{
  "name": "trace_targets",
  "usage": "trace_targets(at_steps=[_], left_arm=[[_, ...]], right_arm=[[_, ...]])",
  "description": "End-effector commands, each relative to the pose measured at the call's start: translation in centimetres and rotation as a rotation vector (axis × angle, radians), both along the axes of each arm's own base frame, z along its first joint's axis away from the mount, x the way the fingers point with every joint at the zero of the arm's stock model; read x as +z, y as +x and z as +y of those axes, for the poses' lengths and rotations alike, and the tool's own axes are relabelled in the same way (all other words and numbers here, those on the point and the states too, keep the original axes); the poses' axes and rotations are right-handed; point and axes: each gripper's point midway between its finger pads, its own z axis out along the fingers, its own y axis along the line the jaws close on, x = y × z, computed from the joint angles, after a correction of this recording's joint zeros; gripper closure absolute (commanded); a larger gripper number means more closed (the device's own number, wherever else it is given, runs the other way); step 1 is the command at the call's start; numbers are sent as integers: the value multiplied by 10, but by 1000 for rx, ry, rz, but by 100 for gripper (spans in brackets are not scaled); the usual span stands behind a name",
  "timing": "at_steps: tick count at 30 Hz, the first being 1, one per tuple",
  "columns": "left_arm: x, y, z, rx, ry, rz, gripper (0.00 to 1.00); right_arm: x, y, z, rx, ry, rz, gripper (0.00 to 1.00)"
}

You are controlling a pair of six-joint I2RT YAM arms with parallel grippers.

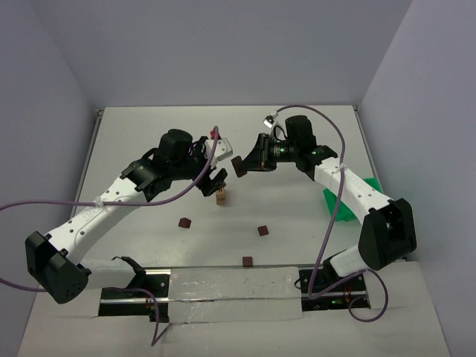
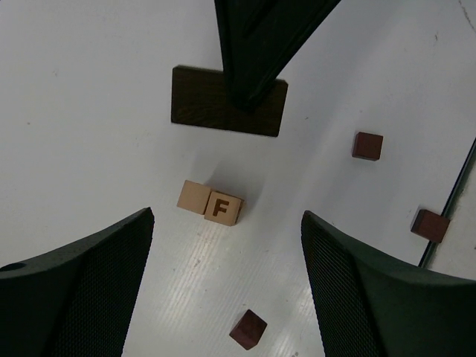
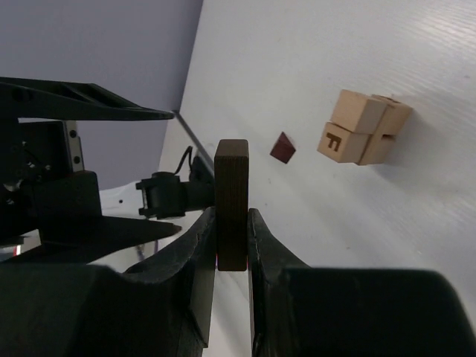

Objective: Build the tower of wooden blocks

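The wood block tower (image 1: 222,197) is a small cluster of light tan cubes (image 2: 210,204) on the table's middle, one of them marked F (image 3: 338,143). My right gripper (image 3: 232,216) is shut on a flat dark brown brick (image 3: 232,201) and holds it in the air just above and right of the tan cubes (image 1: 239,165). In the left wrist view that brick (image 2: 201,108) hangs beyond the cubes. My left gripper (image 2: 227,223) hovers over the cubes, open, with nothing between its fingers (image 1: 216,178).
Three loose dark brown cubes lie on the table in front of the tower (image 1: 184,223), (image 1: 262,230), (image 1: 247,261). A green bin (image 1: 338,204) sits at the right under my right arm. The two grippers are close together above the table's centre.
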Motion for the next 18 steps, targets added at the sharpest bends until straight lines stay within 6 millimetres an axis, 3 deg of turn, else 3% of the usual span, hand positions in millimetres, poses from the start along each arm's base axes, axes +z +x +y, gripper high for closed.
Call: trace_targets(at_steps=[1, 7, 18], left_arm=[[31, 2, -16, -66, -37, -84, 13], [37, 0, -26, -98, -61, -73, 12], [33, 3, -34, -106, -56, -44, 12]], right_arm=[[18, -14, 21, 61, 106, -15, 100], [19, -28, 32, 118, 130, -4, 100], [29, -33, 36, 143, 174, 13, 100]])
